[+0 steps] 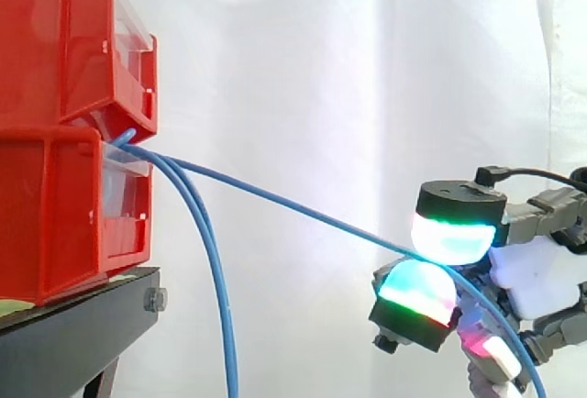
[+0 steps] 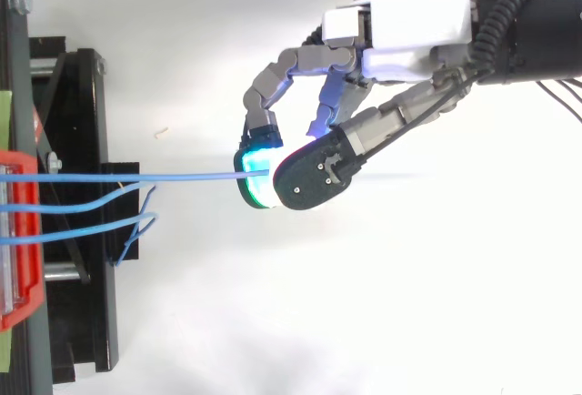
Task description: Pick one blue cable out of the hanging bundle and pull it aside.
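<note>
The hand [image 2: 409,31] is pinching one blue cable [image 1: 293,204] between its glowing pads [image 1: 449,237], holding it taut and well out from the red bins [image 1: 64,59], so it is running clear of the other cables [image 1: 218,279], which are hanging down.

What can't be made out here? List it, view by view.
- Side view: where the hanging cables start, hidden between the bins.
- Side view: their lower ends, cut off by the bottom edge.
- Top view: the grip on the pulled cable, hidden by the hand's fingertips.
</note>
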Controlling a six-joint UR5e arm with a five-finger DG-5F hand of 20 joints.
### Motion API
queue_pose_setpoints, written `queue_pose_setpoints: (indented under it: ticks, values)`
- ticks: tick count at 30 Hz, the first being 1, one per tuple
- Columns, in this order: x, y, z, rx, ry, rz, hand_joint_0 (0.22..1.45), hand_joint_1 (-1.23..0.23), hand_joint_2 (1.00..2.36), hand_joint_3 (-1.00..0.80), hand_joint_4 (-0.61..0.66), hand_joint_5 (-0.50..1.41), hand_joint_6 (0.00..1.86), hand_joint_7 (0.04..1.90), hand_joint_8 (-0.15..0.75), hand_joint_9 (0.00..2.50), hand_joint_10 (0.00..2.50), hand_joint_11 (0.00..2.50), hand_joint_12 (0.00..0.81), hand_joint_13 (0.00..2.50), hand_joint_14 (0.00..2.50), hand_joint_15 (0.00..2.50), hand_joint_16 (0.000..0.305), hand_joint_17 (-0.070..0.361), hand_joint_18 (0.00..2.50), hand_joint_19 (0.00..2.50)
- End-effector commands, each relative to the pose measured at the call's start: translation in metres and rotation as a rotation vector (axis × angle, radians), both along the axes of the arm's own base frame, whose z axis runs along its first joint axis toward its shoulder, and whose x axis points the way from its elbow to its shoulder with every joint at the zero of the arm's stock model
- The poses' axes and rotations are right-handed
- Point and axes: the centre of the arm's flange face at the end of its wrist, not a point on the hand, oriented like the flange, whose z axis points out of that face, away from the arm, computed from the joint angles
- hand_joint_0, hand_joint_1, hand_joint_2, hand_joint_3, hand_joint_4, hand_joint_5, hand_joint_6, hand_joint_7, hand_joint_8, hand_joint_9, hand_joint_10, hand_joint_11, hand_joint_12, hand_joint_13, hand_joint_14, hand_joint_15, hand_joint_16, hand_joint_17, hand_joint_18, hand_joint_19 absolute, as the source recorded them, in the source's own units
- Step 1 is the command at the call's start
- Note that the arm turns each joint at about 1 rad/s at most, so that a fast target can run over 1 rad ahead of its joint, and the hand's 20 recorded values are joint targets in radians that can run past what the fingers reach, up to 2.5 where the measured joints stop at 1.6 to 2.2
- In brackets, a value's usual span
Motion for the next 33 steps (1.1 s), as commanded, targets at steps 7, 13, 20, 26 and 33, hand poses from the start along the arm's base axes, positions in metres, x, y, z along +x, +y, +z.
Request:
queue_pose_setpoints:
  ticks: [7, 13, 20, 26, 33]
  values:
    - [-0.0001, -0.0008, 0.0001, 0.000, 0.000, -0.001, 0.56, -0.72, 1.11, -0.09, -0.19, -0.02, 0.85, 1.06, 0.316, 1.14, 0.01, 0.42, 0.398, 0.98, 0.02, 0.53, 0.064, 0.144, 0.88, 0.45]
    - [0.0002, 0.0001, 0.0001, 0.000, 0.000, -0.001, 0.56, -0.72, 1.10, -0.09, -0.19, -0.02, 0.85, 1.05, 0.315, 1.15, 0.01, 0.42, 0.396, 0.99, 0.02, 0.55, 0.064, 0.144, 0.87, 0.46]
    - [0.0002, 0.0001, 0.0001, 0.000, 0.000, -0.001, 0.55, -0.71, 1.15, -0.11, -0.19, -0.02, 0.85, 1.05, 0.293, 1.18, 0.01, 0.44, 0.377, 1.03, 0.02, 0.58, 0.064, 0.145, 0.89, 0.49]
    - [-0.0002, 0.0003, -0.0005, 0.000, 0.001, 0.000, 0.55, -0.72, 1.16, -0.12, -0.20, -0.02, 0.85, 1.05, 0.292, 1.18, 0.02, 0.43, 0.378, 1.03, 0.02, 0.58, 0.064, 0.145, 0.89, 0.49]
    - [-0.0002, 0.0003, -0.0005, 0.000, 0.001, 0.000, 0.55, -0.71, 1.13, -0.12, -0.20, -0.02, 0.85, 1.05, 0.287, 1.16, 0.01, 0.43, 0.375, 1.01, 0.02, 0.58, 0.064, 0.145, 0.88, 0.49]
